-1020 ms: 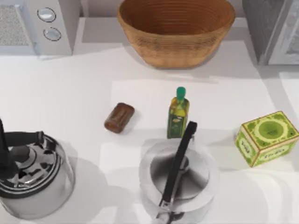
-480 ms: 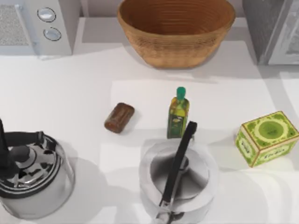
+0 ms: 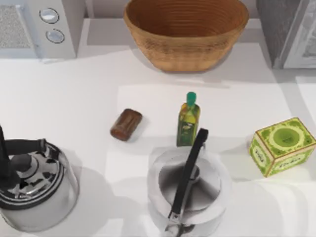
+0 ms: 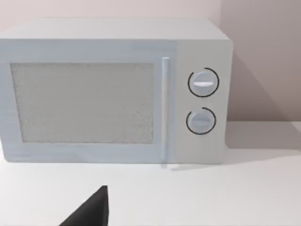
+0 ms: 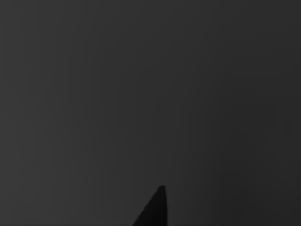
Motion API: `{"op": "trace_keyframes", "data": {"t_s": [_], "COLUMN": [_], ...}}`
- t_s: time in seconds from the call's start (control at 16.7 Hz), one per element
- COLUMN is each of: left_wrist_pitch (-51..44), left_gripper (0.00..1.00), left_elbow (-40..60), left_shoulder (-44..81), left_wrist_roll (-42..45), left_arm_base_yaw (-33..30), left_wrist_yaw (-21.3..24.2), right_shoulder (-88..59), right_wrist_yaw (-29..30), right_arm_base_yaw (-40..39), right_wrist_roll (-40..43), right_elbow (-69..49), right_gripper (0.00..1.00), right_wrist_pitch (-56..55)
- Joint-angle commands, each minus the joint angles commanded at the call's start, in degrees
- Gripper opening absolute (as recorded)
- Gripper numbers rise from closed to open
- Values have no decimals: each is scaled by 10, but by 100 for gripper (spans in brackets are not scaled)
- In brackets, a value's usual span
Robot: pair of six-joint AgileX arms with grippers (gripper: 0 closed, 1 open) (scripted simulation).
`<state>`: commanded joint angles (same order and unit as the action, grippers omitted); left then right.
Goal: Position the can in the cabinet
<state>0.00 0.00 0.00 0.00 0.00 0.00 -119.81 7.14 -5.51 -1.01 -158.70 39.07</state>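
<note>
The can (image 3: 126, 124), a small glossy reddish-brown cylinder, lies on its side on the white table, left of centre in the top view. The grey cabinet (image 3: 289, 29) stands at the far right corner, well away from the can. A dark tip of my left gripper (image 4: 91, 212) shows in the left wrist view, which faces the microwave (image 4: 113, 89) across bare table. The right wrist view is dark.
A green-capped olive-oil bottle (image 3: 188, 121) stands upright right of the can. A green square box (image 3: 282, 145) sits at the right. A wicker basket (image 3: 186, 32) and the microwave (image 3: 42, 27) line the back. Two metal kettles (image 3: 34, 185) (image 3: 190, 190) stand along the front edge.
</note>
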Motion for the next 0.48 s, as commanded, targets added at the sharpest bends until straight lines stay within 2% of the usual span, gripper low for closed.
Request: {"op": "trace_keyframes", "data": {"t_s": [0.12,0.48], "left_wrist_pitch": [0,0], "left_gripper": [100,100], "left_elbow": [0,0], "left_shoulder": [0,0], "left_wrist_roll": [0,0], "left_arm_base_yaw": [0,0], "left_wrist_yaw": [0,0], "right_shoulder": [0,0], "right_wrist_yaw": [0,0], "right_arm_base_yaw": [0,0], "right_wrist_roll": [0,0], "right_elbow": [0,0], "right_gripper": [98,100], "right_wrist_pitch": [0,0]}}
